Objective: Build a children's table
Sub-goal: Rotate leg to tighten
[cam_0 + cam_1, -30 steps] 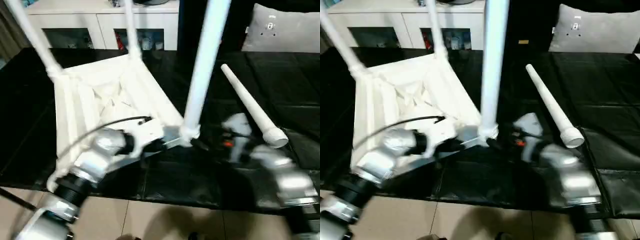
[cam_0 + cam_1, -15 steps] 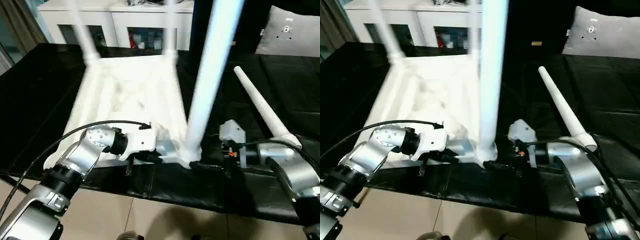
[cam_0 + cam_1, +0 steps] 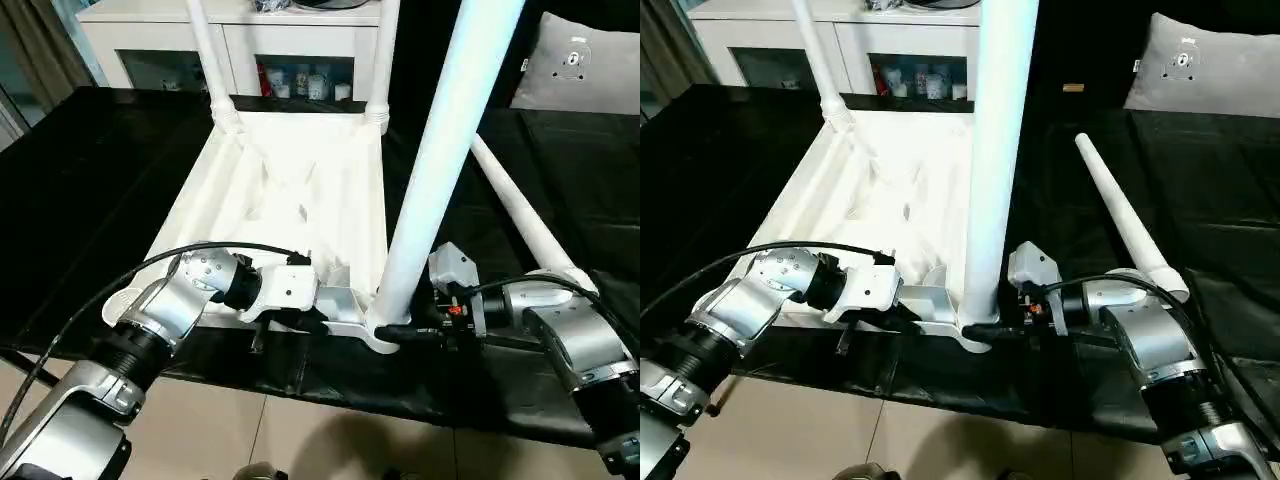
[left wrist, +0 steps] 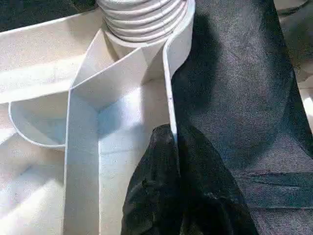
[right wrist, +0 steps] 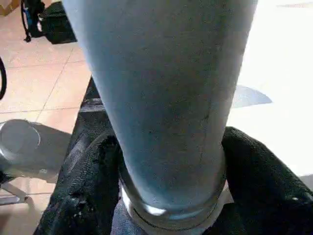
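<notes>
The table (image 3: 300, 190) is laid upside down on the black work surface (image 3: 90, 180), its ribbed underside turned upward and its long axis running from the near edge toward the far edge, where a white cabinet (image 3: 150, 45) is seen. It is made of white plastic, with raised rims and diagonal ribs inside. Three round white legs are stood upright in corner sockets: two at the far corners (image 3: 205, 60) (image 3: 383, 50) and one at the near right corner (image 3: 440, 160), thick at the base and ringed with ridges where it enters the socket. A fourth leg (image 3: 515, 215) is laid loose on the surface to the right of the table, its narrow end pointed toward the far edge and its wide end toward the near edge.

The near rim beside the near right socket is pinched by the left gripper (image 4: 171, 161), its fingers closed tightly on the thin wall. The base of the near right leg is flanked by the right gripper (image 5: 171, 191), one finger on each side, seemingly touching it.

A grey cushion (image 3: 580, 70) is seen at the far right. No writing can be read.
</notes>
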You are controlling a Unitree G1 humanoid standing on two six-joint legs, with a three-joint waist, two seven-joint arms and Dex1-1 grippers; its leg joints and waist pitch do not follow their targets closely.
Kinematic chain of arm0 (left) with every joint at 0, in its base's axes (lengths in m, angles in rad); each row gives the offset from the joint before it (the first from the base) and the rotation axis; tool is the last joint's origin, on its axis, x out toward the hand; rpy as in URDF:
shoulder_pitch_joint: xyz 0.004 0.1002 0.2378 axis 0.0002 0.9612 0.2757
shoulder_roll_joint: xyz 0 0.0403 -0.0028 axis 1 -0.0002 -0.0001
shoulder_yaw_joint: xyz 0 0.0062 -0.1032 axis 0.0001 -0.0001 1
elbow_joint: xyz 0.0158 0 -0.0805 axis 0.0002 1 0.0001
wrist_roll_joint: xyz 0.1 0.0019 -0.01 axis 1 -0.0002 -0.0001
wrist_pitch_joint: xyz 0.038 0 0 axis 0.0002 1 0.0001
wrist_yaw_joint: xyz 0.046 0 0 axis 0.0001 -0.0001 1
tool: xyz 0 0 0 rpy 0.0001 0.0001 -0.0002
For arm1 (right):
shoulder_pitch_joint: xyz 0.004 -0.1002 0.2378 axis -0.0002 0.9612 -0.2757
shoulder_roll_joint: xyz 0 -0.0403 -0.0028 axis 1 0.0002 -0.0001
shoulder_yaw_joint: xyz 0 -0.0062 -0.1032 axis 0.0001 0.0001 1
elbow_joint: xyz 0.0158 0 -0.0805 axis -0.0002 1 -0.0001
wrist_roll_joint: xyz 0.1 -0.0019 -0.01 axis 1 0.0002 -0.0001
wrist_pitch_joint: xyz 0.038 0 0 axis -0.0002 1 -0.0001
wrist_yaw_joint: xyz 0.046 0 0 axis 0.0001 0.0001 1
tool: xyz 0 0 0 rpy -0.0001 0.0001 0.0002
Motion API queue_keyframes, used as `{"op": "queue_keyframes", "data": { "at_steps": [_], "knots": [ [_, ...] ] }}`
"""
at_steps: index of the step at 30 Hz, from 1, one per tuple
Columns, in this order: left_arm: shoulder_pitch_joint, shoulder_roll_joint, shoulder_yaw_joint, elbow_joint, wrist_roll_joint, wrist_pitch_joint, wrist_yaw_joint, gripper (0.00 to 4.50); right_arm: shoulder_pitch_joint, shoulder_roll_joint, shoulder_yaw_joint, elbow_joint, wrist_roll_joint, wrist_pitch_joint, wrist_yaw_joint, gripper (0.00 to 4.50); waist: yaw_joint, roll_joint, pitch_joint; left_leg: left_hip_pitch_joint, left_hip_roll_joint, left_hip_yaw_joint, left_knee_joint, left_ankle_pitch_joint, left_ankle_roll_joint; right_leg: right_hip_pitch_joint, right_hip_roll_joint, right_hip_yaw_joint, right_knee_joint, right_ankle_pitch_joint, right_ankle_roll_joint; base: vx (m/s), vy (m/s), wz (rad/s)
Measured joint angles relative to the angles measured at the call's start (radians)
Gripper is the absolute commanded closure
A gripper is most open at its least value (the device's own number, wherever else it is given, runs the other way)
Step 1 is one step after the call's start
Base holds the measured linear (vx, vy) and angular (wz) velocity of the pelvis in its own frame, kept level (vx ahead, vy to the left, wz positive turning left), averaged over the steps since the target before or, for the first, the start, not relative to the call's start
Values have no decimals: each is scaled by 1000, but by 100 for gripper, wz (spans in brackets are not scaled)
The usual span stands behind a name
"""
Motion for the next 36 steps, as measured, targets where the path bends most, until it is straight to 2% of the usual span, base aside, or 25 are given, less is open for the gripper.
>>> {"op": "queue_keyframes", "data": {
  "at_steps": [3,7,11,12,14,16,18,20,23,26,28,33,34,36],
  "knots": [
    [4,0,2,-3,-7,9,-2,450,7,3,-6,-4,11,18,0,180,1,0,0,0,0,0,0,0,0,0,0,0,0,0,0,0,0,0],
    [42,-5,30,-49,-35,76,-2,450,56,33,-34,-63,41,92,-36,182,1,0,0,0,0,0,0,0,0,0,0,0,0,0,0,0,0,0],
    [79,-9,71,-102,-35,202,60,450,94,99,-59,-122,35,169,-185,183,-15,-1,0,2,1,1,0,1,-2,1,1,0,1,-1,3,0,0,0],
    [82,-17,78,-106,-31,226,84,450,94,114,-65,-122,28,178,-223,183,-21,-1,0,3,1,1,0,1,-5,2,1,0,0,-1,3,0,0,0],
    [99,-42,96,-130,-17,293,156,450,96,170,-90,-121,-3,193,-335,183,-46,-1,0,7,1,1,-1,2,-8,5,1,0,-1,-1,4,0,0,0],
    [118,-92,118,-158,10,377,252,450,96,260,-132,-104,-43,199,-496,183,-72,-2,1,14,1,1,-1,2,-9,9,1,-1,-3,-1,4,0,0,0],
    [128,-146,126,-187,32,446,335,450,88,317,-159,-93,-66,206,-622,183,-91,-2,1,15,0,0,-1,2,-9,9,1,-3,-6,-1,5,0,0,0],
    [138,-217,132,-213,52,513,428,450,77,370,-192,-86,-86,219,-752,183,-107,-2,1,14,0,-1,-2,2,-9,10,1,-5,-12,-1,5,0,0,0],
    [146,-289,136,-229,61,568,522,450,50,408,-213,-67,-107,228,-865,183,-121,-2,1,9,0,-2,-2,2,-8,10,1,-5,-18,-1,5,0,0,0],
    [146,-302,132,-238,61,581,546,450,44,412,-212,-62,-126,216,-883,183,-120,-2,1,7,0,-2,-2,0,-5,10,1,-4,-18,2,5,0,0,0],
    [146,-294,126,-249,70,582,546,450,44,422,-217,-62,-126,211,-885,127,-117,-2,1,7,0,-2,-4,-1,-4,9,1,-4,-18,7,5,0,0,0],
    [146,-267,116,-268,78,578,541,450,44,436,-221,-62,-115,205,-898,99,-106,-1,0,7,0,-2,-8,1,-1,7,2,-4,-16,7,4,0,0,0],
    [146,-260,115,-268,77,568,532,450,45,429,-221,-62,-109,203,-885,79,-102,-1,0,6,0,-2,-8,2,0,6,2,-4,-15,7,3,0,0,0],
    [145,-246,112,-267,73,551,514,450,48,412,-218,-63,-97,197,-843,75,-95,-1,0,6,0,-2,-8,2,1,6,2,-4,-15,8,2,0,0,0]
  ]
}}
